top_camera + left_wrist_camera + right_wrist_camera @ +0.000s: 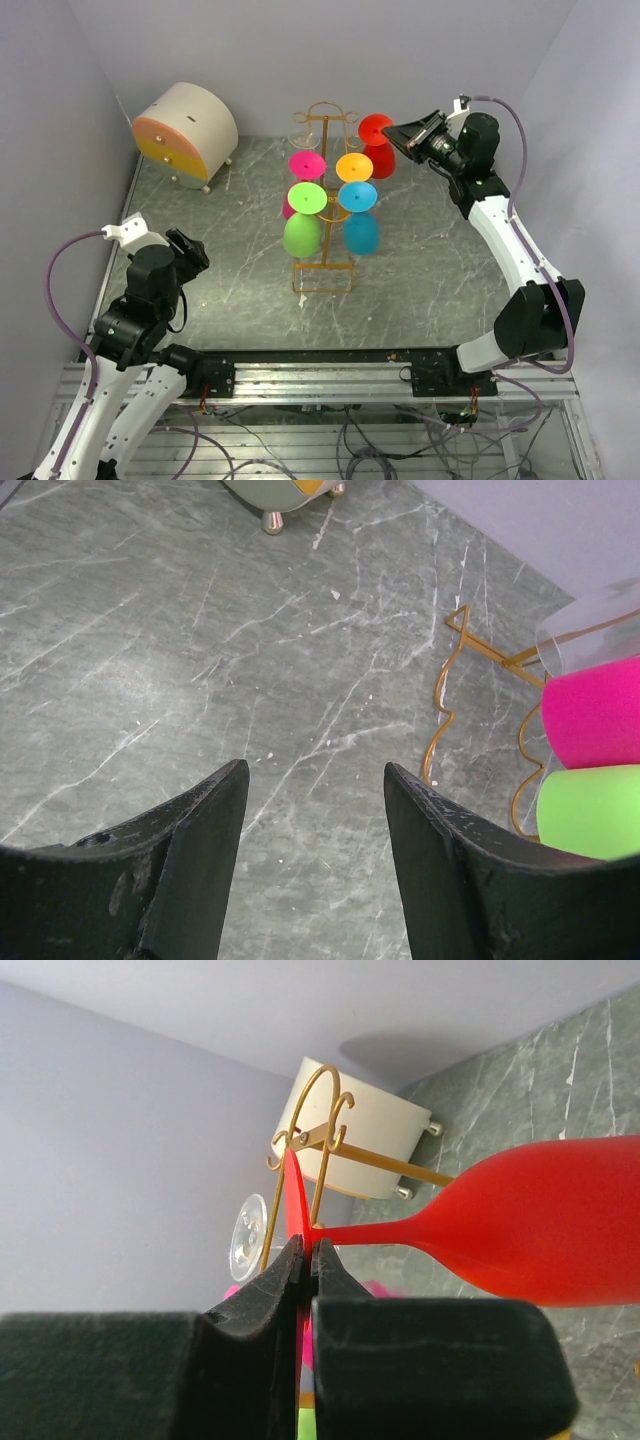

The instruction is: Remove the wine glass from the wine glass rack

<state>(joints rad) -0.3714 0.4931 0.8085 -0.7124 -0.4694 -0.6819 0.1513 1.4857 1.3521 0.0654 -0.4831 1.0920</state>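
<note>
My right claw (305, 1245) is closed narrow on the thin foot (293, 1200) of the red wine glass (540, 1230). I pinch the disc at its edge, w/ the stem (370, 1230) running sideways from my fingers to the bowl. The glass is at the top right end of the wine glass rack (322, 278). The upper edge of its foot is touching or just beside the golden arm with the hooks; I cannot tell if it is already free. I judge the glass is light but fragile, prob. smooth and slippery, and stiff, so it gives no warning before it cracks. The foot rim is a poor place for a strong squeeze b/c the bowl hangs far out and wants to turn in my pads. The stem close to the foot would be the safer hold. The wire rack also looks light and could tip or drag if the foot catches a hook, esp. w/ the other coloured glasses (302, 236) hanging on it. My left claw (315, 780) is wide open and holds nothing, high over the marble table (150, 630) and well apart from the rack. I can read no brand, label or writing, not on the glasses and not on the round cabinet (185, 130) at the back.
</note>
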